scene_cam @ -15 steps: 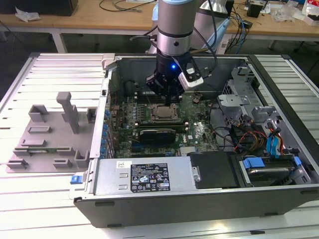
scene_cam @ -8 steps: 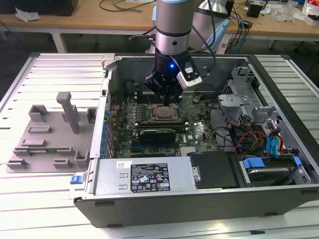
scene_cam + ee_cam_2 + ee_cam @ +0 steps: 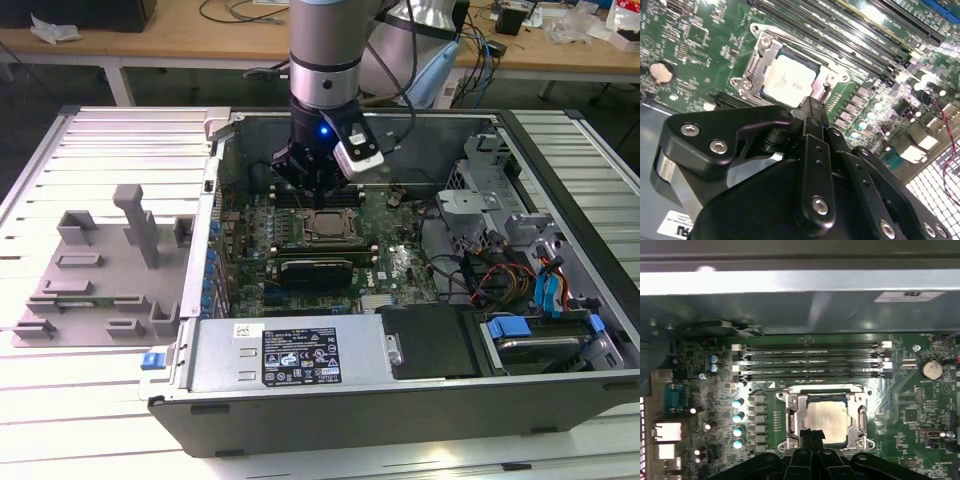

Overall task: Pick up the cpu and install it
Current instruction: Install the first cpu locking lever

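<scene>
The cpu (image 3: 326, 226) lies flat in the motherboard socket inside the open computer case, its silver top facing up and the metal socket frame (image 3: 790, 415) around it. In both wrist views the cpu (image 3: 790, 80) (image 3: 829, 417) sits free, with nothing gripping it. My gripper (image 3: 318, 193) hangs just above the socket's edge. Its black fingers (image 3: 811, 105) are pressed together at the tips, and the gripper (image 3: 813, 433) holds nothing.
Memory slots (image 3: 810, 360) run beside the socket, and a black card (image 3: 315, 270) lies on its other side. Case walls (image 3: 215, 190) ring the board. A power supply box (image 3: 290, 355) and drive bays with cables (image 3: 540, 290) crowd the case. Grey fixture blocks (image 3: 110, 265) stand at the exterior view's left.
</scene>
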Available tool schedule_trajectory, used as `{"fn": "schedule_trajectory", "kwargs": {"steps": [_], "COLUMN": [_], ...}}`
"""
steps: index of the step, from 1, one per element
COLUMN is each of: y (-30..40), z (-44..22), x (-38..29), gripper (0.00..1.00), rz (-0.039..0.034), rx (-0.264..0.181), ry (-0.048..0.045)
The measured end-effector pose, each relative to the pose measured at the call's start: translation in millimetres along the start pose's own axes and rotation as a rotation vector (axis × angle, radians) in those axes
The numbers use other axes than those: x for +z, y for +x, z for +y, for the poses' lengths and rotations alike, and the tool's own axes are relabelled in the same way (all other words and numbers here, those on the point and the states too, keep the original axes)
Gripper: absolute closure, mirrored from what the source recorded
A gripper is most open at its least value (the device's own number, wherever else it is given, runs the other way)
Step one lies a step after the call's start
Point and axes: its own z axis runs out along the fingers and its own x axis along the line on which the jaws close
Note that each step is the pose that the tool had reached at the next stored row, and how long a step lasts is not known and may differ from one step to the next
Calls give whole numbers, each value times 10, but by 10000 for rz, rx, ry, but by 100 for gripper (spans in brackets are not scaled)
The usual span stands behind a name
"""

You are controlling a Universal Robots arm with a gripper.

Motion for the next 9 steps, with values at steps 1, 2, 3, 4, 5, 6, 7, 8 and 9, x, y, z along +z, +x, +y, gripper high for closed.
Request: {"fn": "schedule_trajectory", "kwargs": {"steps": [1, 2, 3, 4, 5, 6, 7, 8, 9], "y": [23, 40, 58, 70, 88, 93, 93, 93, 93], "z": [1, 1, 2, 2, 2, 3, 2, 2, 3], "x": [0, -1, -1, -1, -2, -2, -18, -39, -52], "gripper": [89, 89, 89, 89, 89, 89, 89, 89, 89], "rz": [-1, -1, -1, -1, -2, -1, -2, -2, -2], "rx": [0, -1, 0, 0, 0, -1, -2, -1, -1], "ry": [-1, 0, 0, 0, 0, 0, 1, 1, 0]}}
